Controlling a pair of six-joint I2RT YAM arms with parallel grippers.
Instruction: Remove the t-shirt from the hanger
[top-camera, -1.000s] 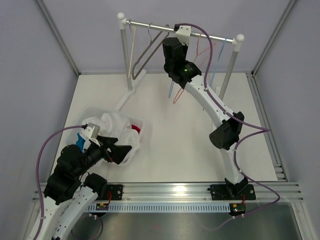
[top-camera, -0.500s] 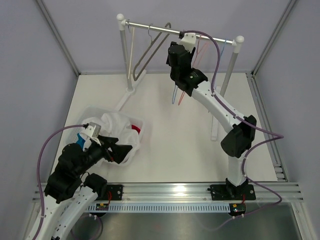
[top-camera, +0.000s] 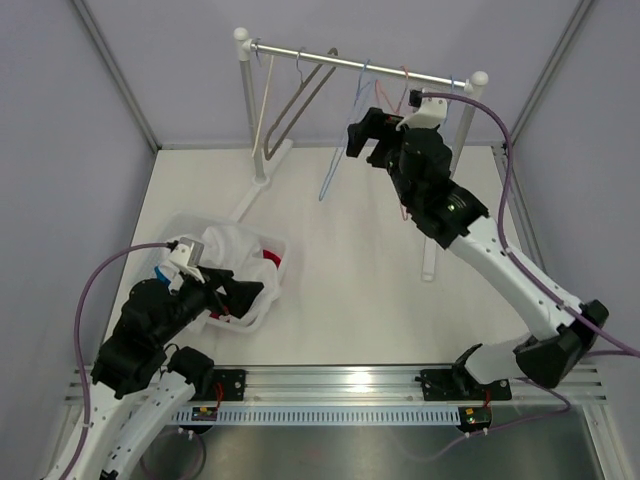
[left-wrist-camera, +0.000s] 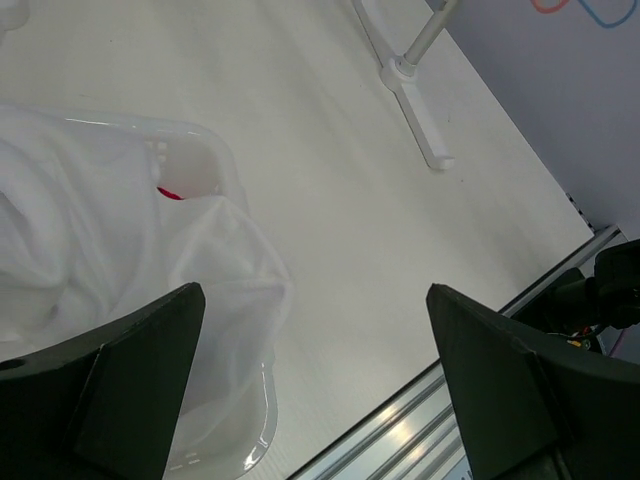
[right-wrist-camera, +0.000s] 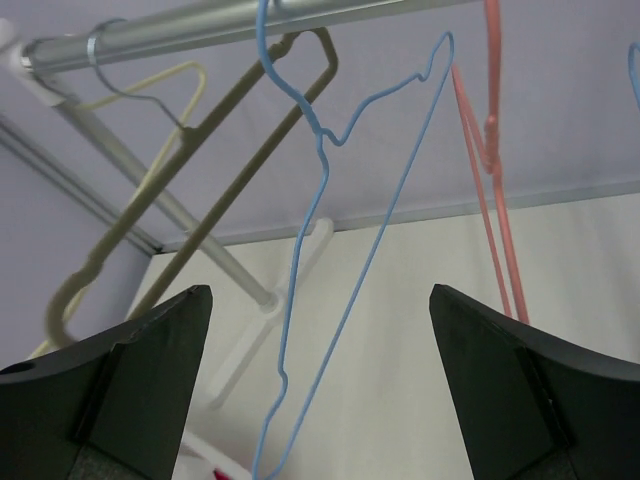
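Observation:
The white t-shirt (top-camera: 225, 250) lies bunched in a white basket (top-camera: 180, 222), off any hanger; the left wrist view shows its cloth (left-wrist-camera: 80, 250) too. A bare blue hanger (top-camera: 338, 160) hangs from the rack's rod (top-camera: 330, 58). My right gripper (top-camera: 372, 140) stands open just in front of it, touching nothing. In the right wrist view, the blue hanger (right-wrist-camera: 390, 208) dangles ahead between the spread jaws of the right gripper (right-wrist-camera: 318, 292). My left gripper (top-camera: 240, 293) is open above the basket's near right rim (left-wrist-camera: 255, 440), and the left gripper (left-wrist-camera: 315, 290) holds nothing.
Cream (top-camera: 265, 100), olive (top-camera: 300, 100) and red (top-camera: 405, 90) hangers also hang on the rod. The rack's right post (top-camera: 465, 120) and foot (left-wrist-camera: 420, 130) stand by the right arm. Something red (top-camera: 270, 257) shows in the basket. Grey walls enclose the table.
My right gripper has opened and drawn back to the right, away from the rod. The blue hanger now hangs free on the rod. The left arm has barely moved.

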